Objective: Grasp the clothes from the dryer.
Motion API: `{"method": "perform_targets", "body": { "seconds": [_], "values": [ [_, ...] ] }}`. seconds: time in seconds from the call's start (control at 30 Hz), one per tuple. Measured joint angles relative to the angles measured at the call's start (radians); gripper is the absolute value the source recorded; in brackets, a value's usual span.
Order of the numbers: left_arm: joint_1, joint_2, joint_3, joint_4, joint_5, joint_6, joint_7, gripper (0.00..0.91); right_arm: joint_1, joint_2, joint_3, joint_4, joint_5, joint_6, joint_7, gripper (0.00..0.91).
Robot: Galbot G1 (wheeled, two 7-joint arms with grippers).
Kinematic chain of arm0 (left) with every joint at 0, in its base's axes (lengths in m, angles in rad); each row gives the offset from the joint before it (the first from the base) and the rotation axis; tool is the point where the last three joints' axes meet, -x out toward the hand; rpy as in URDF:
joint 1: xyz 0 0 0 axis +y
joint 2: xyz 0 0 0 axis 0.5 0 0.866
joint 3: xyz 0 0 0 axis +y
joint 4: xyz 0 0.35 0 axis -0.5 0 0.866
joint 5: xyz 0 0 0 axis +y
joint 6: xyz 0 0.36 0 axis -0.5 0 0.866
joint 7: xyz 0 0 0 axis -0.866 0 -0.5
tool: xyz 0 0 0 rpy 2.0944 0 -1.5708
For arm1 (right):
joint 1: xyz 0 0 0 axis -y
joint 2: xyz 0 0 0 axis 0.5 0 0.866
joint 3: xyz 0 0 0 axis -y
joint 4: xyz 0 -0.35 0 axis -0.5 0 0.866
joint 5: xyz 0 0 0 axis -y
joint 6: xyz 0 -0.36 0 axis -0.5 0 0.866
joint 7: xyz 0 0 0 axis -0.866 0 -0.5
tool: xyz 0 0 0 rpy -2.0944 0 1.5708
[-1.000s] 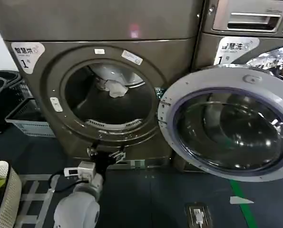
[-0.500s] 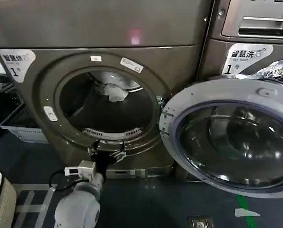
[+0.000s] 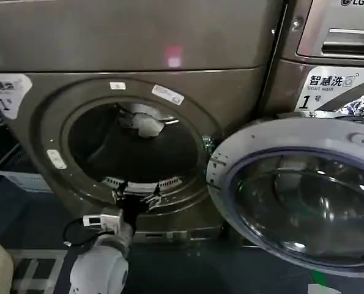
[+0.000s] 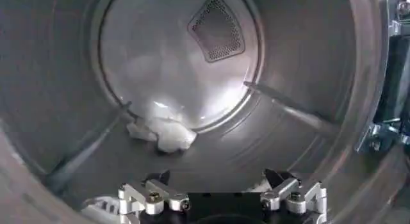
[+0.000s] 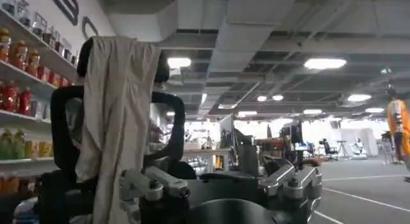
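Head view, left tool (image 3: 136, 201) open at dryer (image 3: 41, 122) rim, clothes (image 3: 146, 125) deep inside

Head view: dryer (image 3: 139, 110) front seen from above, near. Left wrist view: aimed into drum (image 4: 179, 72) from mouth; drum interior shared with head view. Right wrist view: pointed away, at room ceiling.

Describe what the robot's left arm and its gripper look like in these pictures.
The left arm has a rounded white shell. A small white box with a black cable sits beside its wrist. The left gripper is black, with silver metal jaws fixed by visible screws. The right gripper has the same black body and silver jaws.
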Motion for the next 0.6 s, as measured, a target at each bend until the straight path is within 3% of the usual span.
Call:
{"method": "perform_targets", "body": {
  "seconds": [0.6],
  "values": [
    [0.000,-0.004,0.000,0.011,-0.001,0.000,-0.001,0.907,0.004,0.002,-0.004,-0.004,-0.002,0.003,0.000,0.907]
  ]
}}
